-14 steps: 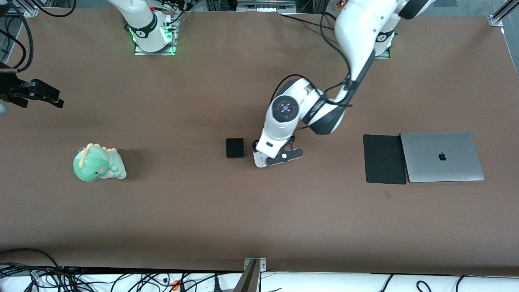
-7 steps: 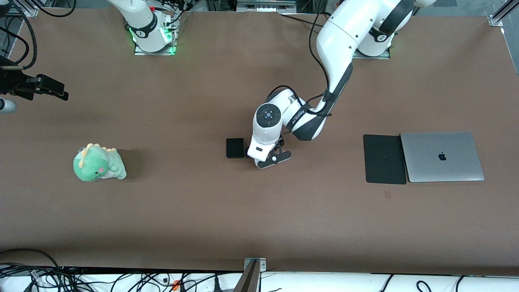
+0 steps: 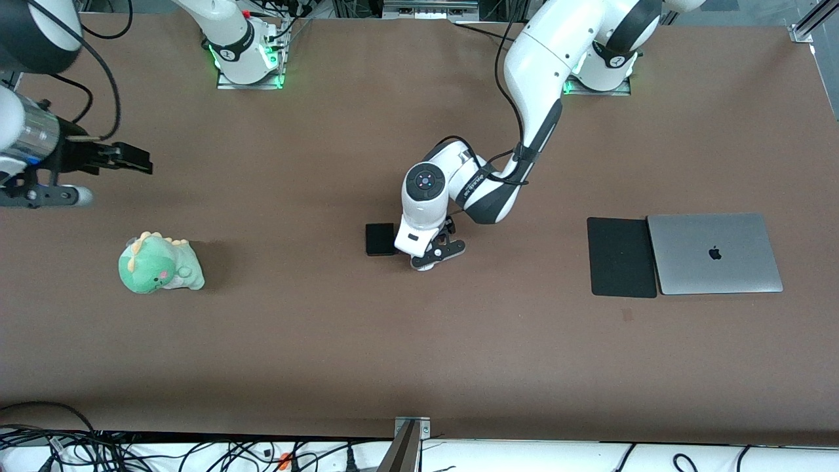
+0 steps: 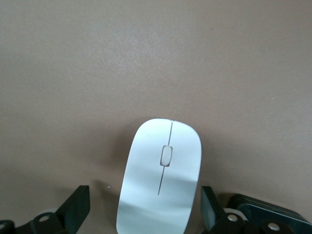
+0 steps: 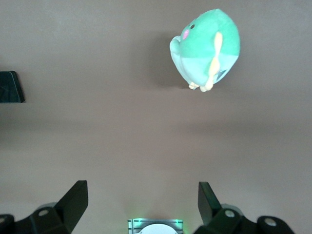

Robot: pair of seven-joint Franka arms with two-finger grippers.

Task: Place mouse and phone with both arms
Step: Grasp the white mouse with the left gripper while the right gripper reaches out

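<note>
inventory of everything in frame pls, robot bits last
mouse: 1, white, on the table between the left pincer's open fingers, beside the phone
phone: 1, black, mid-table, flat
mouse pad: 1, black, toward the left arm's end, touching the laptop's edge
laptop: 1, silver, closed, at the left arm's end
dinosaur plush: 1, green with yellow spikes, toward the right arm's end
table: 1, brown
left pincer: 1, black, open, down around the mouse, not closed on it
right pincer: 1, black, open, empty, up in the air at the right arm's end, with the plush in its wrist view
</note>
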